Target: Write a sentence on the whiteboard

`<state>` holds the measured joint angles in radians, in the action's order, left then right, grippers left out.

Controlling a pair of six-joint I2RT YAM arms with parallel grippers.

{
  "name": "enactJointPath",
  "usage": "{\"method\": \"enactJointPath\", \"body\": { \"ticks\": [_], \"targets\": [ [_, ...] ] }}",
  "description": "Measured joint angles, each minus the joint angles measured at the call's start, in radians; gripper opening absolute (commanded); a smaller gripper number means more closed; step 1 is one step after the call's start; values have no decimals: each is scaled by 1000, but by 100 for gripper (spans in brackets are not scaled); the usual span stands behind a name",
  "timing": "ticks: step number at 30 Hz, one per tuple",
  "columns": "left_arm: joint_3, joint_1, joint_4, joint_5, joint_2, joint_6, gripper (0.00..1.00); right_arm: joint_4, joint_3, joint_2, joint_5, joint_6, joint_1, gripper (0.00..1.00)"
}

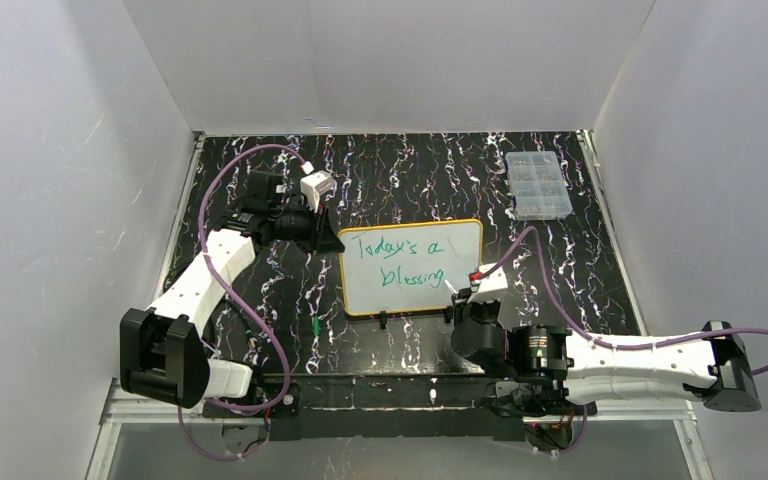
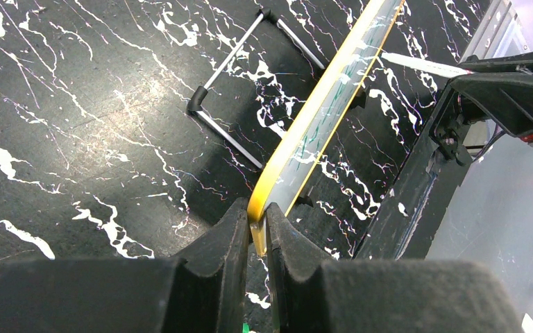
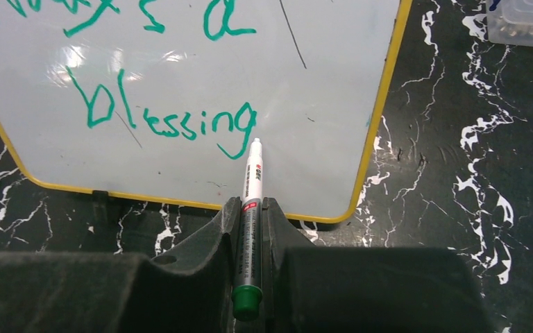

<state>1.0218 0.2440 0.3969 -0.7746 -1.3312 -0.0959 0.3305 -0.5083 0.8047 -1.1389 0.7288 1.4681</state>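
Note:
The whiteboard (image 1: 412, 268), white with a yellow frame, stands tilted on the black marbled table and reads "Today's a blessing" in green. My left gripper (image 1: 326, 238) is shut on the whiteboard's left edge; the left wrist view shows the yellow frame (image 2: 298, 139) pinched between the fingertips (image 2: 255, 216). My right gripper (image 1: 463, 296) is at the board's lower right, shut on a green marker (image 3: 250, 208). The marker's tip (image 3: 255, 143) sits at the board (image 3: 180, 83) just right of the final "g". The marker's green end cap (image 3: 247, 302) points back at the wrist.
A clear compartmented plastic box (image 1: 537, 184) lies at the back right of the table. A small green cap (image 1: 316, 326) lies on the table left of the board's lower edge. White walls enclose the table on three sides.

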Motion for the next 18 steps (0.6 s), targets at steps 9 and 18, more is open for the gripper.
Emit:
{"method": "enactJointPath", "body": {
  "ticks": [9, 18],
  "targets": [
    [0, 0, 0, 0, 0, 0, 0, 43, 0, 14, -21, 28, 0, 1],
    [0, 0, 0, 0, 0, 0, 0, 42, 0, 54, -35, 28, 0, 1]
  ]
}}
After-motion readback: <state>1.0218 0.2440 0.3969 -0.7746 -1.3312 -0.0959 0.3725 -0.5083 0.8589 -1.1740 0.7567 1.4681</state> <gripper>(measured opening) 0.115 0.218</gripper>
